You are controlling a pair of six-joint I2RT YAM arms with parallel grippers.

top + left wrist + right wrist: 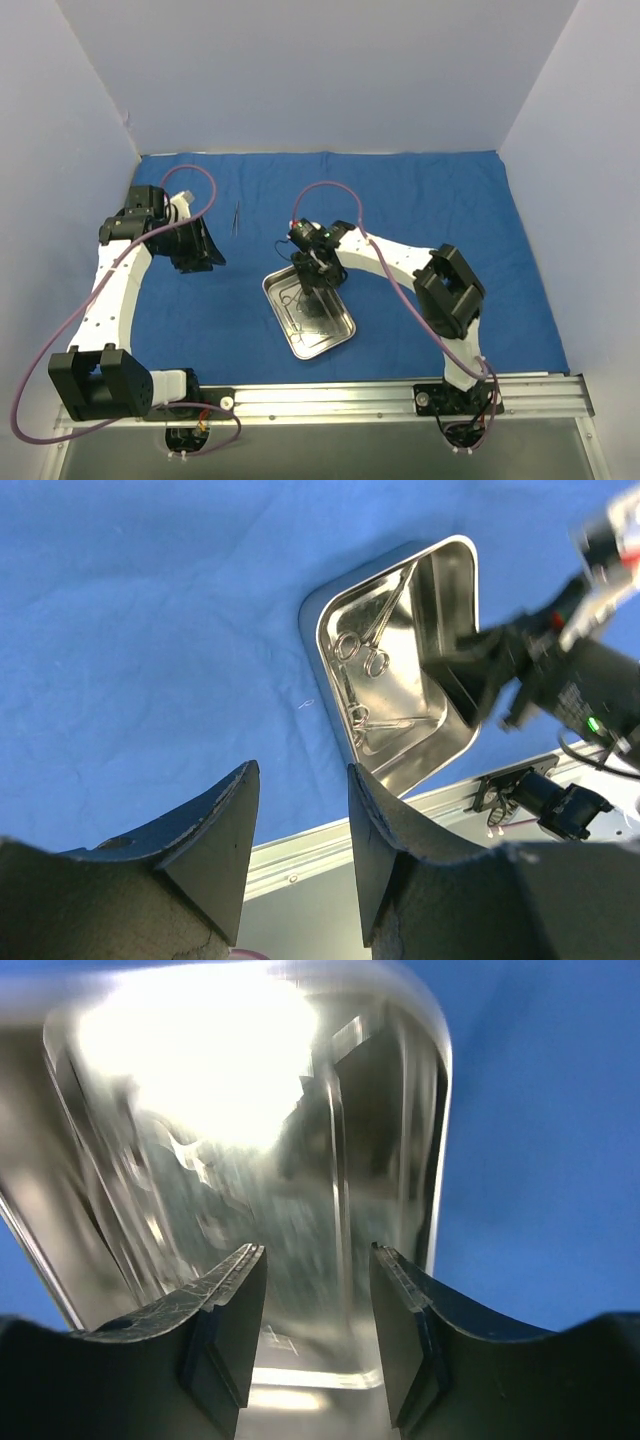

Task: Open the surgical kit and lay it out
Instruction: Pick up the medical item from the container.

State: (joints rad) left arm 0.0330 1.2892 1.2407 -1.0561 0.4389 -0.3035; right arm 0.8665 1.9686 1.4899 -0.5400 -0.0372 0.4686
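The blue cloth [450, 220] lies spread flat over the table. On it, near the front middle, sits the steel tray [328, 337]. My right gripper [309, 291] reaches down into the tray, jaws apart. In the right wrist view a thin bright bar [340, 1200] on the blurred tray floor [180, 1200] runs up between my open right gripper [318, 1260]. The left wrist view shows scissor-like instruments [365, 650] lying in the tray [432, 602]. One instrument [236, 217] lies alone on the cloth at the back left. My left gripper [197, 250] hovers open and empty beside it.
White walls close in the back and both sides. An aluminium rail [400, 398] runs along the near edge behind the arm bases. Pink cables [190, 175] loop above both arms. Bare cloth lies to the right of the tray and along the back.
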